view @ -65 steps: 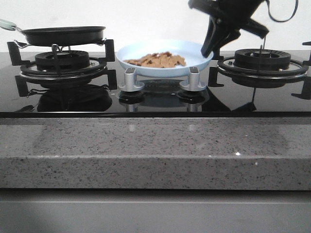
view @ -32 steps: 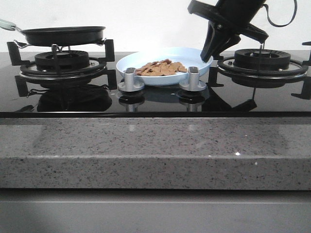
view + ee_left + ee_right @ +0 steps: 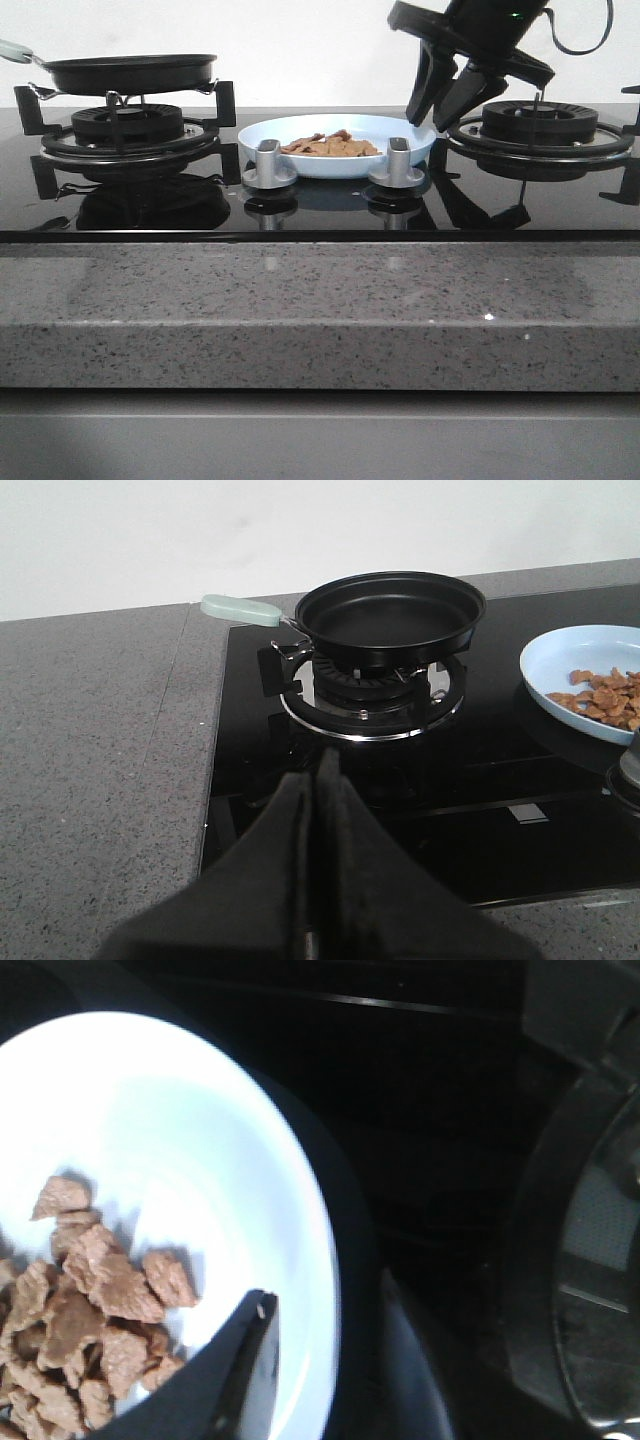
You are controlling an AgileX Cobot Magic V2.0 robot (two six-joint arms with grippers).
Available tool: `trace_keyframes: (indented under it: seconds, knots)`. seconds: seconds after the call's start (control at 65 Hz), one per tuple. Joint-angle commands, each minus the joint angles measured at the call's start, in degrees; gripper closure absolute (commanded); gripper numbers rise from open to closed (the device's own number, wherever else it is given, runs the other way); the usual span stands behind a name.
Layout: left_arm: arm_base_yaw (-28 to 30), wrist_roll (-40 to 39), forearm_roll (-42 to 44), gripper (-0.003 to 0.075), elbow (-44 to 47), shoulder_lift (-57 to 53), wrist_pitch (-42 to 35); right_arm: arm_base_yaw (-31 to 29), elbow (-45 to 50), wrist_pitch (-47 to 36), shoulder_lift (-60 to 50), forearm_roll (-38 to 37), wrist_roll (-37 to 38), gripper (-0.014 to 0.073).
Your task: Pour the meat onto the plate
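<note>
Light-brown cooked meat strips heaped in round pale blue plate, frame centre, flat on black glass hob. Black frying pan empty, upper left. Right gripper spread, straddling plate rim, gripping nothing; left gripper pressed closed, empty. Judged: pour done, release stage; next, lift right gripper clear without nudging plate.

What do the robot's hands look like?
Both are black. The right gripper has two long, tapering fingers below a wide, round collar, and a black cable loops beside its arm. The left gripper shows two smooth, wedge-shaped black fingers that narrow to thin tips.
</note>
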Motion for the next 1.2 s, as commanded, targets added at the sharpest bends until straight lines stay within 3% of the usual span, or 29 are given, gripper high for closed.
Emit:
trace_keyframes:
  seconds: [0.0,0.092,0.169,0.338,0.615,0.723,1.185]
  knots:
    - [-0.4,-0.52,-1.23,0.0741,-1.6,0.48,-4.7,-0.19,-2.16,-0.6,-4.27,0.47,-0.36,0.0296]
    - [-0.4,-0.52,-1.23,0.0741,-1.6,0.48,-4.9,-0.19,-2.16,0.11,-5.32,0.45,-0.36,0.0321]
    - [-0.4,-0.52,-1.23,0.0741,-1.6,0.48,-4.9,-0.19,-2.16,0.7,-6.63,0.32,-0.36,0.0389]
    - [-0.4,-0.52,-1.23,0.0741,-1.6,0.48,-4.9,-0.19,-2.16,2.0,-10.22,-1.46,-0.36,0.0666]
    - [-0.4,-0.52,-1.23,0.0741,-1.6,0.48,-4.9,-0.19,-1.77,5.02,-15.42,-5.21,-1.07,0.0654]
    - [-0.4,-0.52,-1.23,0.0741,-1.6,0.48,-4.9,-0.19,2.06,2.3,-20.34,-6.24,-1.07,0.0654]
    - [-0.4,-0.52,-1.23,0.0741,-1.6,0.48,-4.9,-0.19,46.94,-23.97,-62.83,-11.13,-4.28,0.0654]
